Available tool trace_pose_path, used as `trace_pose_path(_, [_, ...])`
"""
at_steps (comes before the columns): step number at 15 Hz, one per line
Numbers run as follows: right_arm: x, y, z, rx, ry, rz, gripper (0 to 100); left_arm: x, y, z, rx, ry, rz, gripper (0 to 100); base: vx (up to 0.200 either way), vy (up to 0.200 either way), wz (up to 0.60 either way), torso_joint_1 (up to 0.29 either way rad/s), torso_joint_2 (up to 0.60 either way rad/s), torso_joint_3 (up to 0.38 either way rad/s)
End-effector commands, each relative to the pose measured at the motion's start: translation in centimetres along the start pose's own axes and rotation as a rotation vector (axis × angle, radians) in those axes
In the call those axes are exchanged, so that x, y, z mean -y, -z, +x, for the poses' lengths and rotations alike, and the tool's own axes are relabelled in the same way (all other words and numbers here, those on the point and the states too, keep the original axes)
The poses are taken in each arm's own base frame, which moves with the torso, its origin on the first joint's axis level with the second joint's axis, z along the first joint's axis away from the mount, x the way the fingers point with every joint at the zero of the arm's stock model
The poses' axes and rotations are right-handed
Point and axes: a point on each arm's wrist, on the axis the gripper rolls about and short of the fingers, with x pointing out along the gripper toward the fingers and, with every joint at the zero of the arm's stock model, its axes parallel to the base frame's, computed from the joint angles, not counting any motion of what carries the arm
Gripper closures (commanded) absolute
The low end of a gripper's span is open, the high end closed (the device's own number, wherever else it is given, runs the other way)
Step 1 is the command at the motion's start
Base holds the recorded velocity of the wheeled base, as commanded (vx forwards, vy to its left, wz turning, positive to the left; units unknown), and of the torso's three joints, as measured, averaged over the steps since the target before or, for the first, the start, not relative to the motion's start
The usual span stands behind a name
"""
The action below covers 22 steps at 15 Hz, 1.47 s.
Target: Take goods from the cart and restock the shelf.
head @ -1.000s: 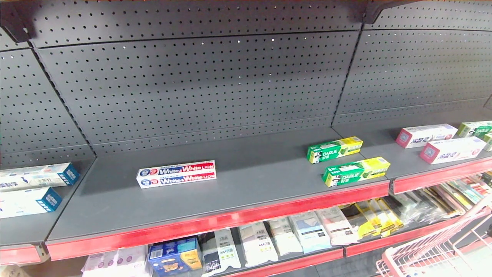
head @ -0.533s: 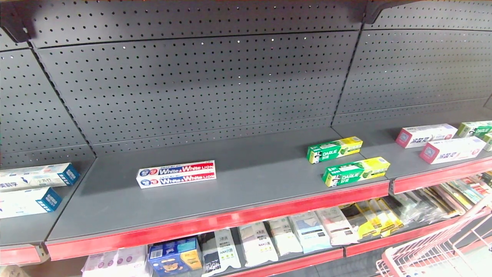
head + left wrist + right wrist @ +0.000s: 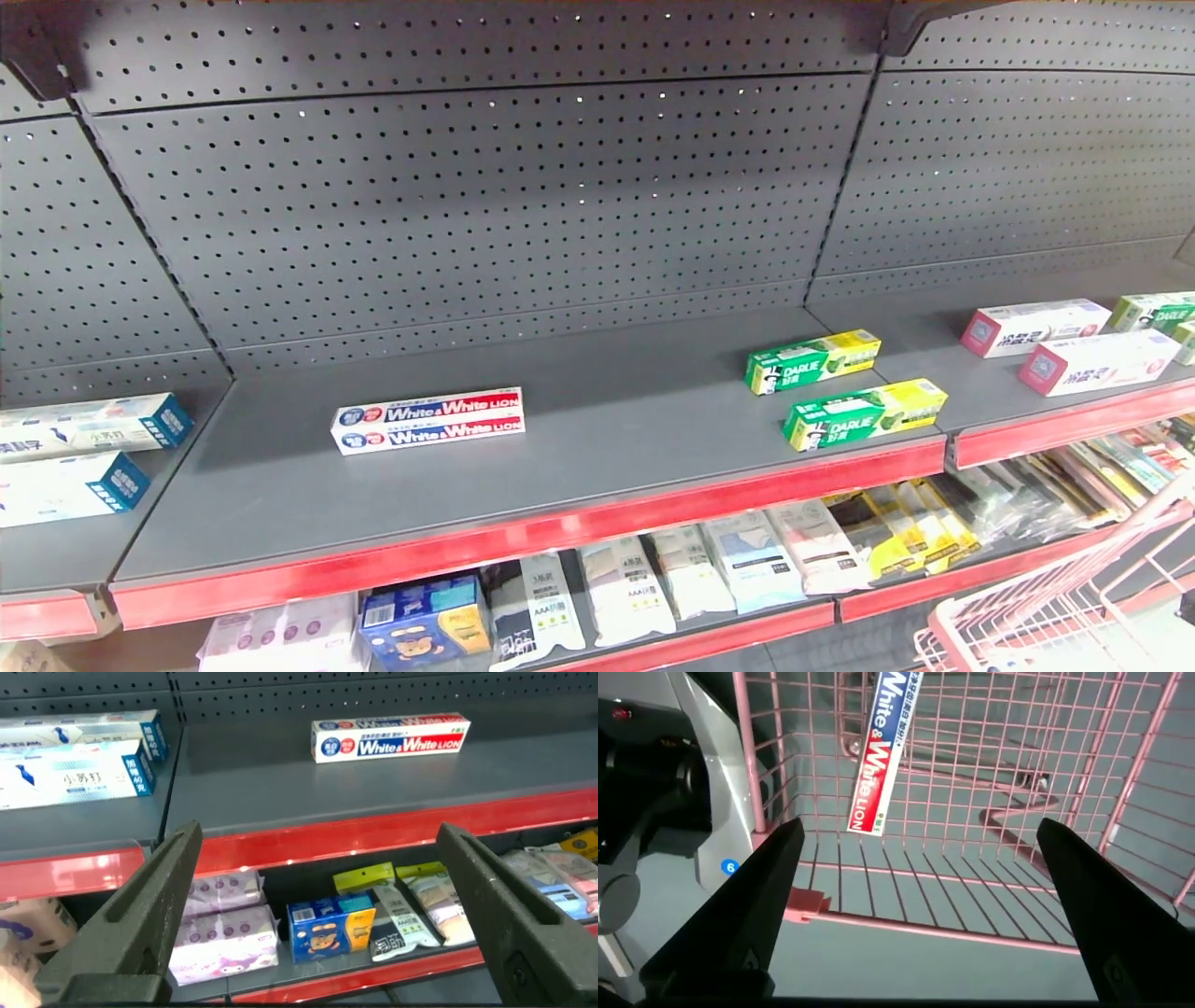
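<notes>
Two green toothpaste boxes (image 3: 812, 361) lay one behind the other, with two pink-ended white boxes (image 3: 1034, 328) well to their right and two blue-ended white boxes (image 3: 93, 425) far left. Below, a blue carton (image 3: 425, 621) sat between purple tissue packs (image 3: 280, 635) and flat packets (image 3: 691, 569).

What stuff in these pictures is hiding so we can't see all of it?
- Head view: the pink cart is cut off by the bottom right corner.
- Right wrist view: the toothpaste box in the cart runs past the top edge.
- Head view: the blue-ended boxes are cut off by the left edge.
- Head view: the lower-shelf packets are half hidden behind the red shelf edge.
</notes>
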Motion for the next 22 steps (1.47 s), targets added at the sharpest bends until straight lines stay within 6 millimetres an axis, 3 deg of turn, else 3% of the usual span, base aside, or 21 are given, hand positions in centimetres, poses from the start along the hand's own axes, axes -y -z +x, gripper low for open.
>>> trace_pose_path(1, [-0.21, 0.15, 0.31, -0.007, -0.018, -0.003, 0, 0.0, -0.01, 0.01, -0.001, 0.0, 0.0, 0, 0.0, 0.0, 0.0, -0.149, 0.33, 0.173])
trace_pose_path(11, [-0.02, -0.32, 0.34, 0.004, -0.012, -0.011, 0, 0.0, -0.01, 0.01, -0.001, 0.0, 0.0, 0, 0.0, 0.0, 0.0, -0.153, 0.34, 0.179])
trace_pose_path(22, [-0.08, -0.78, 0.9, 0.0, -0.031, -0.028, 0, 0.0, -0.01, 0.01, -0.001, 0.0, 0.0, 0, 0.0, 0.0, 0.0, -0.051, 0.12, 0.067])
